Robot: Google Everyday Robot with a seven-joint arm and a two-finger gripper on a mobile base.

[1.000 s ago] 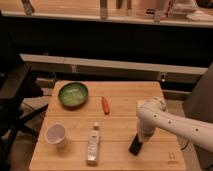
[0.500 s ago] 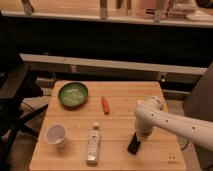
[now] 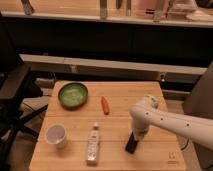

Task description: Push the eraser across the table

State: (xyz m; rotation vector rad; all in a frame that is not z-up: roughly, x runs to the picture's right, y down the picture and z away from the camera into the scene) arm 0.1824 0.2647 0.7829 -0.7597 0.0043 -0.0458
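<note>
Your gripper is touching the black eraser, near the table's front edge, right of the white bottle. The eraser's long axis is tilting slightly off front-to-back; open tabletop is lying leftward and rearward.

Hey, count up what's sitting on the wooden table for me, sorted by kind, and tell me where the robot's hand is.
Bowl: 1, green
Carrot: 1, orange
Cup: 1, white
Bottle: 1, white, lying down
Eraser: 1, black
Total: 5 on the table
The hand is down at the eraser's top end, front right of the table.
</note>
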